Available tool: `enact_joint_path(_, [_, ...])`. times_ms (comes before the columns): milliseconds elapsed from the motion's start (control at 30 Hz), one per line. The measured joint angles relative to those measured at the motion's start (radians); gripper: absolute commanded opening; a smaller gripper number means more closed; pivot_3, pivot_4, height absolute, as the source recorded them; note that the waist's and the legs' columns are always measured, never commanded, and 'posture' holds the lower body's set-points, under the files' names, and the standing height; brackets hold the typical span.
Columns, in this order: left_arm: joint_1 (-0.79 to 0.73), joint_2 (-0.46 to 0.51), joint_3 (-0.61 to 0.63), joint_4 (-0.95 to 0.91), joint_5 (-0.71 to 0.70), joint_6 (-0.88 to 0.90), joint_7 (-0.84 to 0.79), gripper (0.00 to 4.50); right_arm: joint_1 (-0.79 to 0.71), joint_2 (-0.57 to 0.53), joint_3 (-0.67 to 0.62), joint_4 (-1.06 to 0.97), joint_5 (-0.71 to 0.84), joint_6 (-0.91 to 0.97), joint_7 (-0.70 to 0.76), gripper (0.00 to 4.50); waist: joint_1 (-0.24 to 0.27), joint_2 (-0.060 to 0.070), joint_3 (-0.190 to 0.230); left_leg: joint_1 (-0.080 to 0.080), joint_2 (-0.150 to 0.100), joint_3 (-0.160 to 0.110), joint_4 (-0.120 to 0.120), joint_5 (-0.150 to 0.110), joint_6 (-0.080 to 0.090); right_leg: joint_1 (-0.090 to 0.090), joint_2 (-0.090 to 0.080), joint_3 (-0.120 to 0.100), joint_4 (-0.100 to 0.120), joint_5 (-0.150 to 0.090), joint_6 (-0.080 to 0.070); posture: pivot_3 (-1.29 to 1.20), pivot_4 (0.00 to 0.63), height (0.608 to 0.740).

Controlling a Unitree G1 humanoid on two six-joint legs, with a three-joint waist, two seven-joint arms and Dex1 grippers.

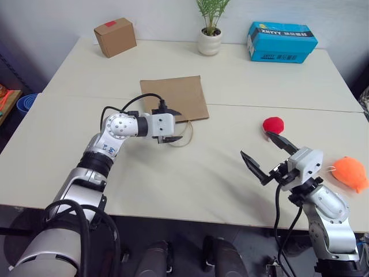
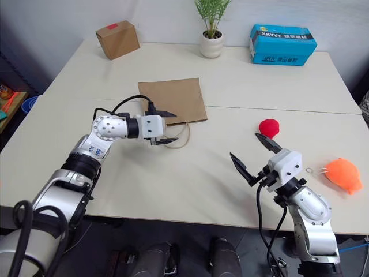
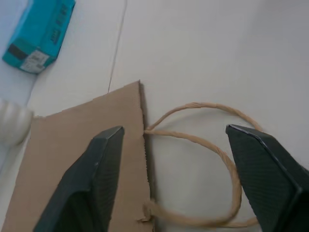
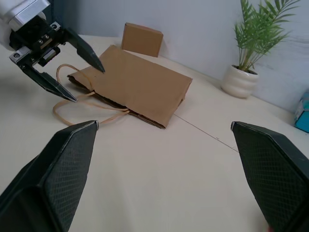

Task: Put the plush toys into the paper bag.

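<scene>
Paper bag (image 1: 175, 98) lies flat at worktop (image 1: 190, 179) centre, left gripper (image 1: 173, 126) open-jawed over its cord handles (image 1: 185, 136), presumably to lift them; right gripper (image 1: 266, 154) gapes empty near red toy (image 1: 273, 124), orange toy (image 1: 350, 172) far right.

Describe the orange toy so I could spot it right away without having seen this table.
Start at the pale table and look to its near edge on the robot's right side, just beyond the right end effector. There lies the orange plush toy, teardrop-shaped with a thin loop. The red plush toy nearby is rounder and smaller.
</scene>
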Motion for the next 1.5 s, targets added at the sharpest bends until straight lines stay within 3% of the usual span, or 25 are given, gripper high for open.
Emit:
enact_joint_path(200, [-0.076,-0.022,-0.007,0.134,0.033,-0.077,0.004,0.74,0.039,0.000,-0.025,-0.063,0.000,0.031,-0.065,4.50,0.003,0.000,0.000,0.000,0.000,0.000,0.004,-0.001,0.002,0.000,-0.001,0.001,0.004,0.000,0.000,0.00,0.150,0.740])
enact_joint_path(267, [-0.084,-0.032,-0.001,0.157,0.018,-0.083,-0.037,0.49,0.052,0.000,-0.025,-0.080,0.000,0.043,-0.078,4.50,0.002,0.000,0.000,0.000,0.000,0.000,0.004,-0.002,0.003,0.000,-0.002,0.001,0.003,0.000,0.000,0.00,0.150,0.740])
enact_joint_path(367, [-0.085,-0.053,0.051,0.172,-0.065,-0.057,-0.146,0.99,0.063,0.000,-0.026,-0.098,0.000,0.050,-0.095,4.50,0.002,-0.001,0.000,0.000,0.000,0.000,0.005,-0.002,0.003,0.000,-0.001,0.001,0.003,0.000,0.001,0.00,0.150,0.740])
enact_joint_path(500, [-0.122,0.004,0.106,0.183,-0.120,-0.022,-0.269,2.26,0.093,0.001,-0.026,-0.127,0.001,0.068,-0.113,4.50,-0.003,-0.001,0.000,0.000,0.000,0.000,0.004,-0.002,0.003,0.000,-0.001,0.001,0.004,0.000,0.001,0.00,0.150,0.740])
enact_joint_path(633, [-0.149,0.033,0.108,0.209,-0.098,-0.054,-0.272,3.45,0.094,0.001,-0.026,-0.133,0.001,0.070,-0.118,4.50,-0.001,-0.001,0.000,0.000,0.000,0.000,0.005,-0.002,0.003,0.000,-0.001,0.002,0.004,0.000,0.001,0.00,0.150,0.740])
enact_joint_path(900, [-0.144,0.004,0.013,0.284,0.086,-0.148,-0.056,3.45,0.111,0.007,-0.025,-0.147,0.001,0.085,-0.121,4.50,0.004,-0.001,0.001,-0.001,-0.001,0.000,0.006,-0.003,0.005,0.000,-0.002,0.003,0.004,0.001,0.001,0.00,0.150,0.740])
enact_joint_path(1033, [-0.144,-0.024,0.008,0.302,0.114,-0.160,0.027,2.55,0.118,0.009,-0.025,-0.147,0.001,0.085,-0.121,4.50,0.002,-0.001,0.001,-0.001,0.000,0.000,0.006,-0.003,0.005,0.000,-0.002,0.003,0.004,0.001,0.001,0.00,0.150,0.740])
enact_joint_path(1167, [-0.144,-0.028,0.009,0.332,0.120,-0.157,0.049,1.26,0.130,0.010,-0.024,-0.147,0.000,0.084,-0.120,4.50,-0.001,-0.001,0.001,0.000,0.000,0.001,0.005,-0.003,0.005,0.000,-0.001,0.003,0.004,0.001,0.001,0.00,0.150,0.740])
enact_joint_path(1300, [-0.144,-0.049,0.062,0.334,0.052,-0.105,-0.078,0.04,0.135,0.010,-0.014,-0.147,-0.012,0.086,-0.112,4.50,0.000,-0.001,0.001,0.000,0.000,0.001,0.006,-0.003,0.005,0.000,-0.001,0.003,0.004,0.001,0.001,0.00,0.150,0.740])
enact_joint_path(1500, [-0.145,-0.112,0.232,0.304,-0.184,0.081,-0.352,0.04,0.126,-0.002,0.040,-0.146,-0.010,0.139,-0.067,4.50,0.000,-0.002,0.001,-0.001,0.000,0.001,0.008,-0.003,0.005,0.000,-0.001,0.003,0.005,0.001,0.001,0.00,0.150,0.740])
